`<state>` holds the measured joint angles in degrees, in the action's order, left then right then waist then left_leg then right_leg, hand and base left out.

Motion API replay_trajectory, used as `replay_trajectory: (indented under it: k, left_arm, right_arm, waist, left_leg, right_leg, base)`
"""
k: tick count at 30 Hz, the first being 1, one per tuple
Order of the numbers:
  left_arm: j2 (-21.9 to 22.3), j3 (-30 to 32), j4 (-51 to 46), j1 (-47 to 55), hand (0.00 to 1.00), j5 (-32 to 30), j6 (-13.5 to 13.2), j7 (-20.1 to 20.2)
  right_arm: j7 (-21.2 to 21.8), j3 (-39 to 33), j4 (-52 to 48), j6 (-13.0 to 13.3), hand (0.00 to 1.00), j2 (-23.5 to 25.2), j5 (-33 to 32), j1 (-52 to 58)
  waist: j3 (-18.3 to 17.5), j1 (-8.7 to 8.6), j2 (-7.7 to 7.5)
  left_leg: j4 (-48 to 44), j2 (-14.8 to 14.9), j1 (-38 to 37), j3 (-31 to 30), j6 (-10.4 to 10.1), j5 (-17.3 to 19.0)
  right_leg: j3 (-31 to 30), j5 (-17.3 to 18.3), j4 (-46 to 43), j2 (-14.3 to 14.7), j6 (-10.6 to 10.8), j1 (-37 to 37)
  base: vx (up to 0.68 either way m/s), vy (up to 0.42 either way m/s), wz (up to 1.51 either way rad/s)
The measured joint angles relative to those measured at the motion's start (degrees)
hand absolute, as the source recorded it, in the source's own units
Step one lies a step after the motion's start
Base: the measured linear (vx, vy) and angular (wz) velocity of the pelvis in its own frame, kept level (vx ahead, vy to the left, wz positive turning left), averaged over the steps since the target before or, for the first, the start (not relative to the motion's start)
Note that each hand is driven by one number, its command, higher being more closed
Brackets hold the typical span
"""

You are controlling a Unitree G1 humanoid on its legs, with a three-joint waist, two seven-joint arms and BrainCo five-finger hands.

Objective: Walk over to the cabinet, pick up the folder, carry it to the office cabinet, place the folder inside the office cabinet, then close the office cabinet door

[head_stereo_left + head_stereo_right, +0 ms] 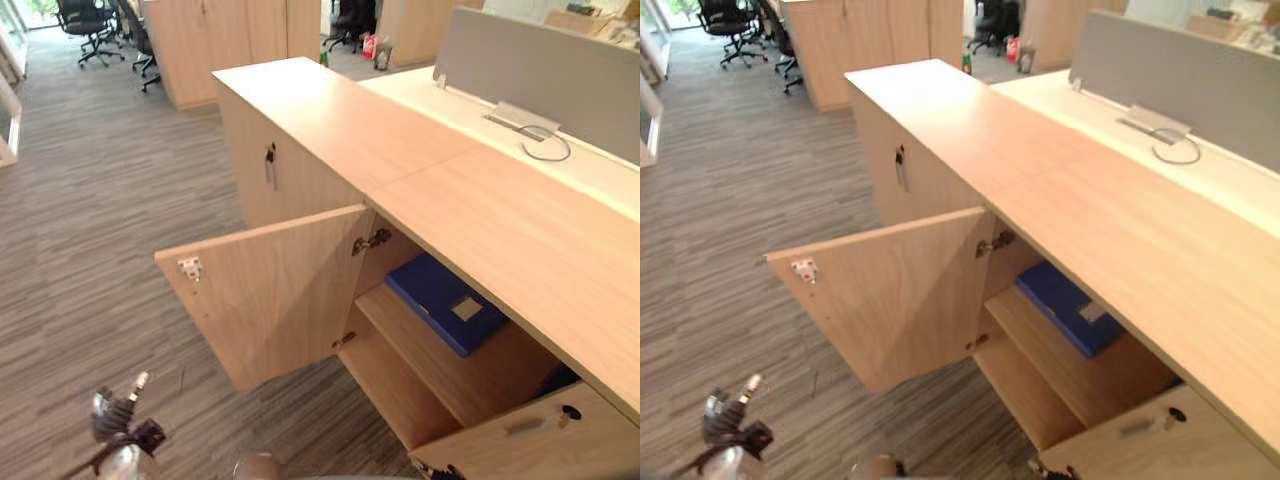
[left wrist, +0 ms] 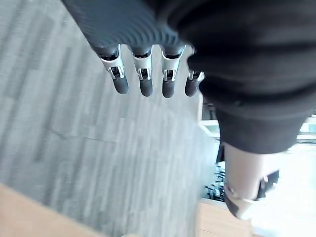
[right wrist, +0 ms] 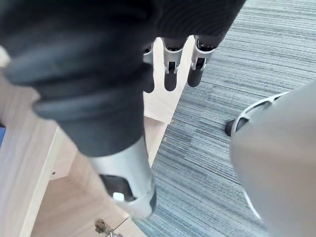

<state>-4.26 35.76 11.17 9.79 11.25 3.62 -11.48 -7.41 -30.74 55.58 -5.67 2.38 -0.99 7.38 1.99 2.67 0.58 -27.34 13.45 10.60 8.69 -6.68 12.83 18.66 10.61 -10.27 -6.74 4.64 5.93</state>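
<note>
Left robot hand (image 2: 120,74): silver fingers (image 2: 168,76), dark tips, black ribbed cover (image 2: 128,19)

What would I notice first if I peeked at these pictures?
The office cabinet door stands wide open over the grey carpet, and a blue folder lies flat on the shelf inside. The left hand and right hand hang with straight fingers, holding nothing.

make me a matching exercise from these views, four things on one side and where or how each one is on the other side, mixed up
Things
1. folder
2. cabinet door
3. left hand
4. grey partition

Place or state
A. swung open
B. standing on the desk beyond the cabinet
C. lying on a shelf inside the cabinet
D. fingers straight, holding nothing, above the carpet

Pairs: 1-C, 2-A, 3-D, 4-B
</note>
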Motion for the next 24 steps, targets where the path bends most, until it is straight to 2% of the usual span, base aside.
replay_trajectory:
  k: [1,2,4,9,11,18,20,24]
  left_arm:
    - [-1.4,0.2,-0.8,-0.8,0.0,-1.0,0.1,-0.7]
    - [-2.8,-0.1,-1.9,-2.4,0.0,-3.0,0.3,-1.2]
    - [-4.4,-1.4,-3.8,-5.5,0.0,-6.6,0.7,-2.1]
    - [-8.8,-6.6,-3.8,-9.6,0.0,-13.9,1.6,-2.7]
    - [-12.6,-9.9,0.2,-12.5,0.0,-15.4,1.7,-2.6]
    - [-18.5,-16.5,13.1,-21.7,0.0,-16.3,1.7,-0.4]
    - [-19.4,-19.8,13.6,-22.4,0.0,-16.6,1.5,0.9]
    - [-22.4,-32.4,13.6,-23.2,0.0,-20.6,0.8,5.0]
  right_arm:
    - [0.3,-0.8,0.5,0.0,0.0,0.9,0.0,0.4]
    - [0.6,-1.5,0.7,0.0,0.0,1.5,-0.1,0.4]
    - [1.3,-1.8,1.7,0.0,0.0,1.3,0.0,-0.2]
    - [2.3,-1.8,3.5,0.3,0.0,0.9,-0.1,-1.0]
    - [2.3,-1.8,3.6,0.3,0.0,0.8,-0.1,-1.1]
    - [2.5,-2.0,3.7,0.7,0.0,-1.1,-0.1,-0.9]
    - [2.8,-3.5,3.8,0.7,0.0,-1.5,-0.1,-0.9]
    - [2.9,-6.4,5.2,0.7,0.0,-1.9,-0.1,-0.7]
  waist:
    - [-1.1,-0.07,-1.47]
    - [-1.6,-0.39,-2.09]
    - [-1.7,-0.59,-1.88]
    - [-3.2,-0.83,-1.12]
    - [-3.4,-1.11,-0.93]
    - [-3.9,-2.99,1.02]
    - [-3.8,-2.99,1.33]
    - [-3.7,-3.27,1.4]
  left_leg:
    - [3.7,-2.5,-1.5,0.7,0.8,-1.5]
    - [6.0,-4.4,-1.9,0.9,1.7,-2.7]
    - [7.9,-6.2,-2.2,0.9,2.9,-3.6]
    - [13.9,-7.1,-5.8,1.4,3.4,-6.1]
    - [18.2,-7.0,-8.8,2.9,2.9,-8.4]
    - [29.1,-6.5,-13.4,6.0,1.8,-15.4]
    - [31.1,-7.0,-13.8,6.4,2.0,-16.8]
    - [32.6,-8.3,-13.7,6.5,2.0,-18.0]
  right_leg:
    - [-0.1,-1.3,0.7,-1.7,-0.3,-0.4]
    - [-0.1,-3.1,1.9,-3.2,-0.1,-0.4]
    - [-0.2,-5.3,2.5,-4.6,0.2,-0.5]
    - [-0.9,-8.0,2.5,-4.9,0.4,-0.5]
    - [-2.0,-8.1,2.6,-4.6,0.4,-0.4]
    - [-4.8,-8.2,4.2,-3.2,0.4,-2.1]
    - [-5.1,-8.2,5.0,-3.2,0.4,-2.4]
    - [-6.2,-8.3,6.9,-3.6,0.6,-2.6]
  base:
    - [0.14,0.25,0.1]
    - [0.14,0.224,0.18]
    - [0.1,0.229,0.24]
    - [0.02,0.06,-0.01]
    - [-0.03,-0.062,-0.29]
    - [-0.1,-0.089,-0.26]
    - [-0.12,-0.021,-0.11]
    - [-0.15,0.007,-0.08]
